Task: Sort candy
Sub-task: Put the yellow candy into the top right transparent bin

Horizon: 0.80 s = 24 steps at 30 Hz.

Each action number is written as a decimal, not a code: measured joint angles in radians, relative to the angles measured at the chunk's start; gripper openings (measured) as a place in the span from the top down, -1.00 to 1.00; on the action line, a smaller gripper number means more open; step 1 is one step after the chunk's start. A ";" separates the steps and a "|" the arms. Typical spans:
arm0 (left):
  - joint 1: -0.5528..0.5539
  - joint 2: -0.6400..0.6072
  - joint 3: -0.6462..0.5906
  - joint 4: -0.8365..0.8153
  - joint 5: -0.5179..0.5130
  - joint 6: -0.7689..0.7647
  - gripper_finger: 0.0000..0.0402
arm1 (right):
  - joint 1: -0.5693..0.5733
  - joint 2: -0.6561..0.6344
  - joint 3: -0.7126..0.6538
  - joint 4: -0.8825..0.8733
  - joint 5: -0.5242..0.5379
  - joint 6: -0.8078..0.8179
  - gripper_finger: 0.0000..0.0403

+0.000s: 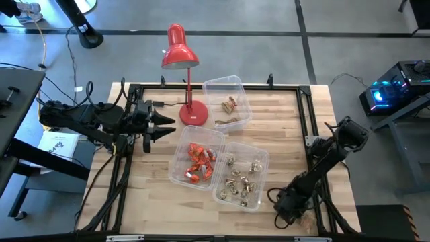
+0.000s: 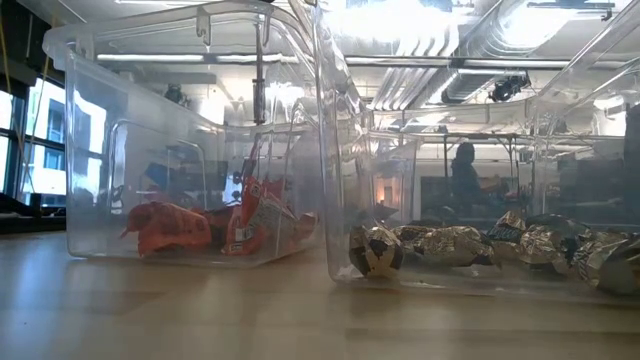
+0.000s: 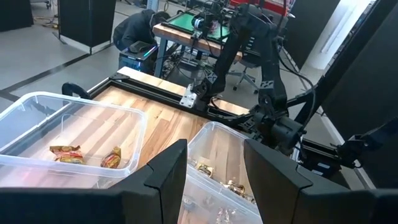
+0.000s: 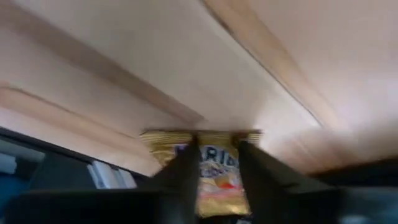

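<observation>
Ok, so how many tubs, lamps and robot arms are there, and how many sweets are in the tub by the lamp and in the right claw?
Clear tubs: 3
Red lamp: 1
Robot arms: 2
Brown-orange sweets in the tub by the lamp: 2
Yellow sweet in the right claw: 1
Total: 9

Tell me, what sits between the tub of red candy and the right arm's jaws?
The tub of gold-silver candy, seen in the high view, sits between the red candy tub and the right gripper.
</observation>
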 joint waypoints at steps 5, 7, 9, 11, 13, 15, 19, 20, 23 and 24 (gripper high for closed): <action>0.000 0.000 0.000 0.009 -0.002 0.016 0.23 | -0.023 -0.007 0.093 -0.112 0.205 -0.088 0.93; 0.000 0.000 0.000 0.033 -0.002 0.042 0.23 | -0.036 -0.012 0.150 -0.214 0.276 -0.136 0.94; 0.000 0.000 0.000 0.062 -0.002 0.072 0.23 | -0.050 -0.018 0.216 -0.358 0.352 -0.189 0.98; 0.000 -0.005 0.000 0.087 -0.002 0.103 0.23 | -0.067 -0.042 0.317 -0.518 0.399 -0.228 0.98; 0.000 -0.012 0.002 0.116 -0.002 0.129 0.23 | -0.081 -0.068 0.431 -0.709 0.454 -0.253 0.99; 0.000 -0.023 0.011 0.129 -0.003 0.142 0.23 | -0.094 -0.089 0.544 -0.912 0.546 -0.258 0.99; 0.000 -0.046 0.034 0.130 -0.004 0.147 0.23 | -0.134 -0.146 0.741 -1.149 0.811 -0.166 1.00; 0.000 -0.053 0.036 0.130 -0.004 0.154 0.23 | -0.149 -0.164 0.766 -1.141 0.889 -0.157 1.00; 0.000 -0.071 0.036 0.120 -0.004 0.159 0.23 | -0.212 -0.208 0.792 -1.095 1.111 -0.151 1.00; 0.000 -0.077 0.036 0.112 -0.004 0.159 0.23 | -0.239 -0.216 0.795 -1.091 1.176 -0.165 1.00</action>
